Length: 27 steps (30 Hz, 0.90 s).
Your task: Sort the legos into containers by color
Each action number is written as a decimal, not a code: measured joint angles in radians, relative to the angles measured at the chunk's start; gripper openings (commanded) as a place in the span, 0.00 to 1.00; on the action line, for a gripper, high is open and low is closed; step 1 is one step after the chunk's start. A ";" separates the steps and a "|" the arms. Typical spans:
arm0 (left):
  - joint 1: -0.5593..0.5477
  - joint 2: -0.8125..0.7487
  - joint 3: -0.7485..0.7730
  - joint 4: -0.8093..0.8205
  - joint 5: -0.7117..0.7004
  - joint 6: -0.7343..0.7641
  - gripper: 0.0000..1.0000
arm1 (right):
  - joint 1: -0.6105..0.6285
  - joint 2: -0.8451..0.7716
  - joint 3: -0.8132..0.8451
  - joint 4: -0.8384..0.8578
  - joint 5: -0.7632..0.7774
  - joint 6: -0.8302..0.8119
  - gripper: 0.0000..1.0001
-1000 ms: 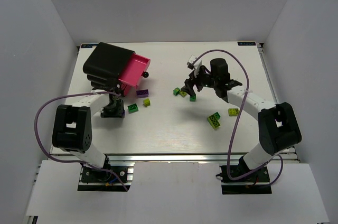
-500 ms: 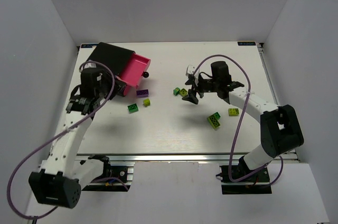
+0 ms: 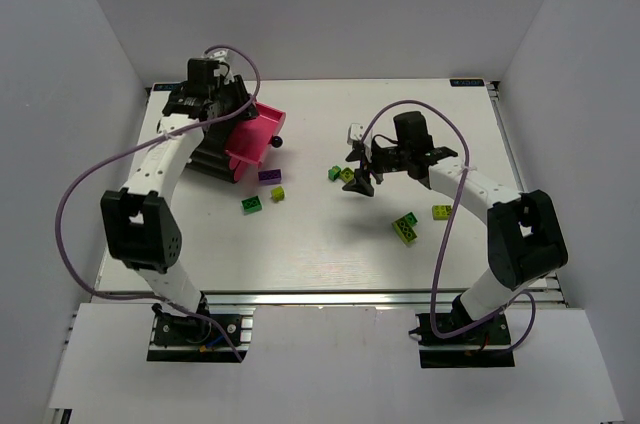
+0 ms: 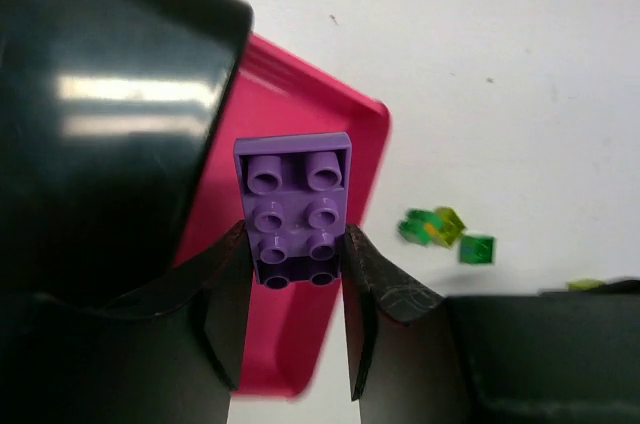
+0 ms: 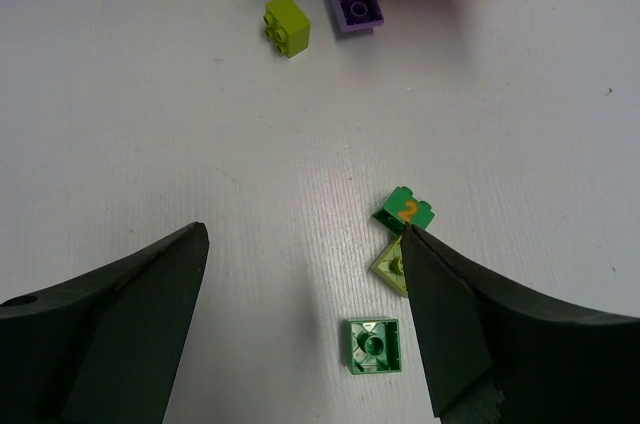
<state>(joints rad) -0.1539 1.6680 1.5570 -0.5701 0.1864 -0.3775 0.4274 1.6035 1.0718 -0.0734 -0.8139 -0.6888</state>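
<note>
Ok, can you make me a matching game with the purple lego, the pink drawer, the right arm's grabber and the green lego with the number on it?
Things:
1. purple lego
2. pink drawer
3. right end effector
4. green lego marked 2

States:
A. pulled open
B. pinched in the left end effector
C. open, gripping nothing
D. lying on the table

Pairs: 1-B, 2-A, 3-C, 4-D

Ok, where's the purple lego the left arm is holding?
Left wrist view: the purple lego is clamped in the left gripper, over the open pink drawer, beside the black cabinet.
</note>
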 measured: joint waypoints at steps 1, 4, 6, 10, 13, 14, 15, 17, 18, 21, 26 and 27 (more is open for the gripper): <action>0.000 0.035 0.029 -0.006 -0.005 0.014 0.28 | 0.000 0.000 0.000 -0.001 0.001 0.000 0.84; -0.001 0.099 0.068 -0.029 -0.007 0.041 0.44 | 0.000 0.000 0.000 -0.004 0.007 0.000 0.84; -0.006 0.124 0.078 -0.049 -0.007 0.051 0.52 | 0.000 0.000 0.000 -0.004 0.012 0.000 0.84; -0.021 0.162 0.122 -0.080 -0.007 0.059 0.60 | 0.000 0.000 0.000 -0.004 0.021 0.001 0.85; -0.028 0.174 0.157 -0.089 -0.007 0.061 0.66 | 0.000 0.000 0.000 -0.004 0.023 0.000 0.85; -0.032 0.175 0.168 -0.090 -0.007 0.060 0.67 | 0.000 0.002 0.000 -0.004 0.022 -0.003 0.86; -0.034 0.175 0.177 -0.091 -0.007 0.058 0.67 | 0.000 0.005 0.000 -0.005 0.021 -0.006 0.86; -0.038 0.175 0.195 -0.092 -0.007 0.055 0.67 | 0.001 0.016 0.006 -0.007 0.016 -0.021 0.87; -0.039 0.175 0.201 -0.092 -0.007 0.054 0.65 | 0.002 0.024 0.010 -0.006 0.009 -0.032 0.87; -0.039 0.163 0.208 -0.092 -0.014 0.030 0.50 | 0.009 0.060 0.013 0.028 -0.029 -0.067 0.83; -0.030 -0.002 0.079 -0.047 -0.039 -0.040 0.36 | 0.041 0.216 0.071 0.179 -0.096 -0.031 0.66; -0.027 -0.083 0.008 -0.024 -0.050 -0.058 0.38 | 0.050 0.264 0.105 0.211 -0.103 0.001 0.66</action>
<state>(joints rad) -0.1806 1.5848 1.5654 -0.5941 0.1360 -0.4351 0.4774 1.8679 1.1770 0.1371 -0.9165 -0.6880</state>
